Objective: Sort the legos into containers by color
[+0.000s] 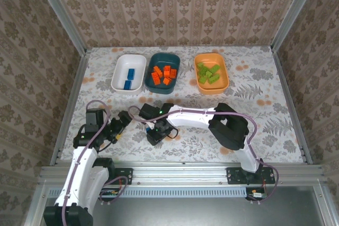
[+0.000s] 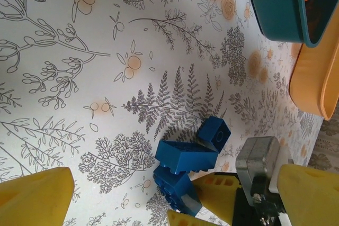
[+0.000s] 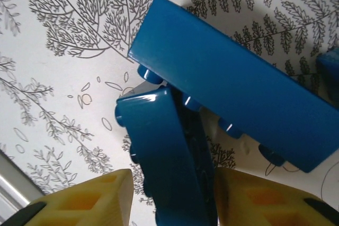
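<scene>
The table (image 1: 254,125) has a white cover with gray ferns, leaves and little orange flowers drawn all over it. Three bins sit in a row at the far side. The white bin (image 1: 139,63) is on the left, the dark teal bin (image 1: 159,56) is in the middle, right next to it, and the orange bin (image 1: 222,84) is on the right, a bit apart. Closer to the near edge, three loose blue bricks (image 2: 186,157) lie bunched up and touching. The long one lies tipped on its side, bumps facing sideways.

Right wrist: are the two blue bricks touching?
Touching. Right wrist view: the long blue brick rests its studs against the smaller blue brick, no gap.
</scene>
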### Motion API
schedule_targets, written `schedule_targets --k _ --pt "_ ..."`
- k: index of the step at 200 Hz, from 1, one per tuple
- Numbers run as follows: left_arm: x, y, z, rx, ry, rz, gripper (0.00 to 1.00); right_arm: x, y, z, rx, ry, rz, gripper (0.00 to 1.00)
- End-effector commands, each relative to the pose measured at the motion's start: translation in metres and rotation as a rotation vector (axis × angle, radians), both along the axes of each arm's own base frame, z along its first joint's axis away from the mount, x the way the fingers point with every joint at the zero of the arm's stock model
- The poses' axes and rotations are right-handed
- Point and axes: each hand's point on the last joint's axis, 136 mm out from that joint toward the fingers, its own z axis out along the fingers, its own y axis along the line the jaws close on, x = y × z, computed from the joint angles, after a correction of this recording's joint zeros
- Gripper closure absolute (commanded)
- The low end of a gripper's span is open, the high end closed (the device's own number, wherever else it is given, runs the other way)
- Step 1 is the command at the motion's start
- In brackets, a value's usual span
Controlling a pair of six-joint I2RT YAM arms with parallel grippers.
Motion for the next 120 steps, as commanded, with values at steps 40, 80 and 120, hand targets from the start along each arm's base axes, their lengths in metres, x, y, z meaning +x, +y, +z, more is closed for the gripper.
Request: schedule_targets --k 40,80,120 --pt "-0.005 -0.003 -0.001 -0.038 -0.003 -0.016 0.0 -0.001 -0.005 0.006 -0.015 -0.027 0.008 0.66" --pt "-0.001 -0.004 0.009 -0.053 -0.059 -0.018 0.0 -0.006 0.004 0.048 0.162 0.019 -0.018 0.7" --pt "0.006 -0.012 0.03 -0.092 -0.167 -0.062 0.0 0.013 0.008 0.091 0.458 0.147 -0.146 0.71"
